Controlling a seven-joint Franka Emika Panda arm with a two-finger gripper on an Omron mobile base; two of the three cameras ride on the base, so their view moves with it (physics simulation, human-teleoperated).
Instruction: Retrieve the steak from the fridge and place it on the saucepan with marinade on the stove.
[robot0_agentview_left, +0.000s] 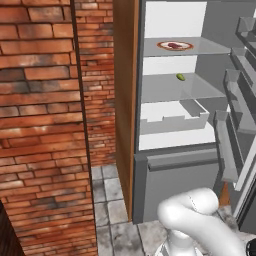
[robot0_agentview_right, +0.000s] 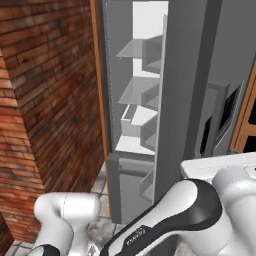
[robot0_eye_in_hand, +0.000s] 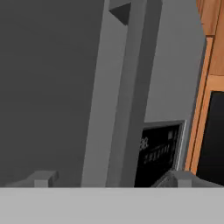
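Observation:
The fridge (robot0_agentview_left: 170, 105) stands open, its white shelves showing. On the top shelf lies the steak (robot0_agentview_left: 173, 45), a small dark red slab on an orange-rimmed white plate (robot0_agentview_left: 186, 46). In the hand view my gripper (robot0_eye_in_hand: 112, 178) is open. Its fingertips (robot0_eye_in_hand: 41, 178) stand wide apart, low in front of the grey fridge door (robot0_eye_in_hand: 52, 87) and its long bar handle (robot0_eye_in_hand: 118, 96), holding nothing. The door's dark display panel (robot0_eye_in_hand: 159, 151) is just right of the handle. The saucepan, the marinade and the stove are out of view.
A small green fruit (robot0_agentview_left: 180, 77) sits on the second shelf, above a white drawer (robot0_agentview_left: 172, 120). The open door's racks (robot0_agentview_left: 240, 100) jut out on the right. A brick wall (robot0_agentview_left: 40, 125) and a wooden side panel (robot0_agentview_left: 125, 100) close off the left.

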